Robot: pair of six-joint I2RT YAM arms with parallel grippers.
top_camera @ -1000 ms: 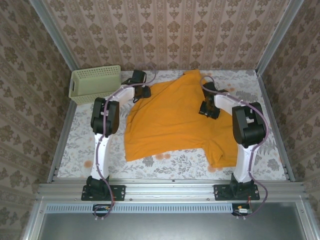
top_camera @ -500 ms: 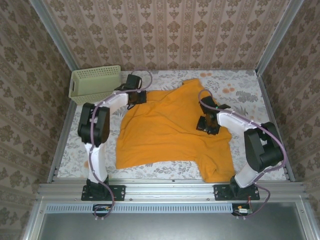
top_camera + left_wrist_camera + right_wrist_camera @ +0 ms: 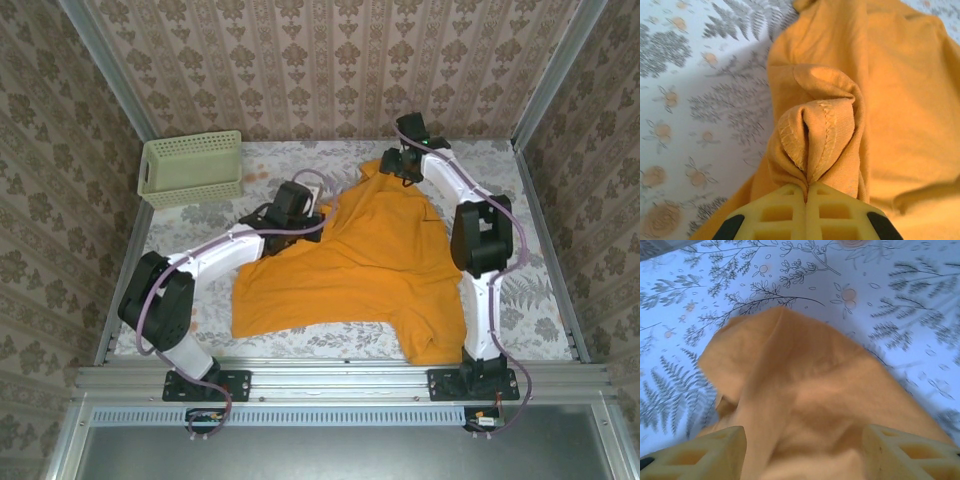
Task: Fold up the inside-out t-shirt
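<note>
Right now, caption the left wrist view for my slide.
Left fingers closed on a bunched seam of the orange t-shirt, floral tablecloth beside it.

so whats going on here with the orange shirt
Two robot arms are working on an orange-yellow t-shirt lying rumpled on the floral table. The left gripper has its jaws shut on a bunched, stitched edge of the cloth at the shirt's left side. The right gripper is at the shirt's far tip with its jaws partly open, cloth lying between them. No neat fold is in place yet. A pale green basket sits apart in the far left corner.
</note>
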